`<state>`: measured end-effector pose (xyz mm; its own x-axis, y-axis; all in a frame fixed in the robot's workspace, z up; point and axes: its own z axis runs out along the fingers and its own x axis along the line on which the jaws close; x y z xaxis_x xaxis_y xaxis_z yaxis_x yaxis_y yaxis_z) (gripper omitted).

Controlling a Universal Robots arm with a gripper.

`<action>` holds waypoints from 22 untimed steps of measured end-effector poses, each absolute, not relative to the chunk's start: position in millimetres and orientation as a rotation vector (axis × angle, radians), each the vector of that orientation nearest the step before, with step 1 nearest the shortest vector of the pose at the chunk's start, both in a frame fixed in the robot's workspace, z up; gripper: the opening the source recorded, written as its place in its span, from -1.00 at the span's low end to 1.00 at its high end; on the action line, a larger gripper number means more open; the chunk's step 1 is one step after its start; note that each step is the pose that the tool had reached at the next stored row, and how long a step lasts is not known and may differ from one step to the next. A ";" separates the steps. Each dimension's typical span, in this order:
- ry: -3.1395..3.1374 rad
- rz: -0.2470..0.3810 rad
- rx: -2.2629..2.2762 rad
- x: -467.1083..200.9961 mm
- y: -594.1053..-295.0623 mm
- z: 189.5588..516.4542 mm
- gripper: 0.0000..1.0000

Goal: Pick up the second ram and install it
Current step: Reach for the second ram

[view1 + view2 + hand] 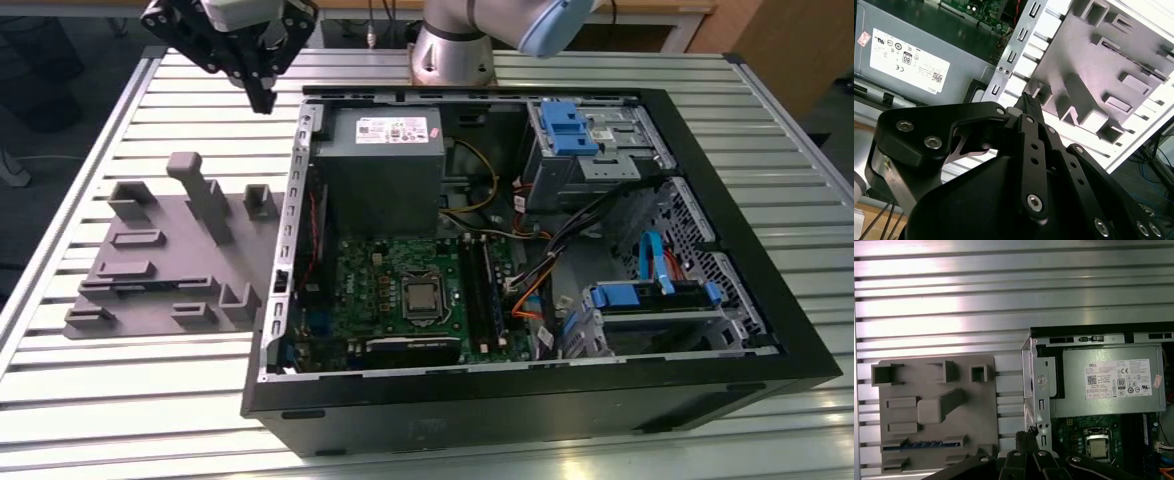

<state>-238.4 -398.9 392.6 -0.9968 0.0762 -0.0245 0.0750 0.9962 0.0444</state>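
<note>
The second ram point(921, 444) is a thin dark blue-green strip standing on edge in a slot of the grey holder plate point(979, 410). In the exterior view that plate point(160, 300) lies on the table at the exterior view's left of the open computer case point(694, 330), and the ram's slot shows as a dark line point(134, 284). My gripper point(263, 98) hangs high above the table beyond the plate, near the case's far corner. Its black fingers point(1026, 102) meet at a point with nothing between them. The fingertips point(1026, 439) are well apart from the ram.
Inside the case sit a grey power supply point(380, 165), the green motherboard point(367, 290) with its processor socket point(424, 297) and long black memory slots point(474, 290), loose cables point(534, 270) and blue drive brackets point(574, 125). Tall grey blocks point(200, 195) rise from the holder plate. The table is ribbed aluminium point(120, 390).
</note>
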 end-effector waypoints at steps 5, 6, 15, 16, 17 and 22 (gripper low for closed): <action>3.113 0.068 0.118 -246.8 -398.9 392.4 -0.79; 3.112 0.068 0.118 -248.5 -398.9 392.3 -0.79; 3.112 0.068 0.118 -263.5 -398.9 392.1 -0.79; 3.112 0.068 0.118 -265.1 -398.9 392.1 -0.79; 3.113 0.068 0.118 -266.8 -398.9 392.1 -0.79; 3.112 0.068 0.118 -274.7 -398.9 391.9 -0.79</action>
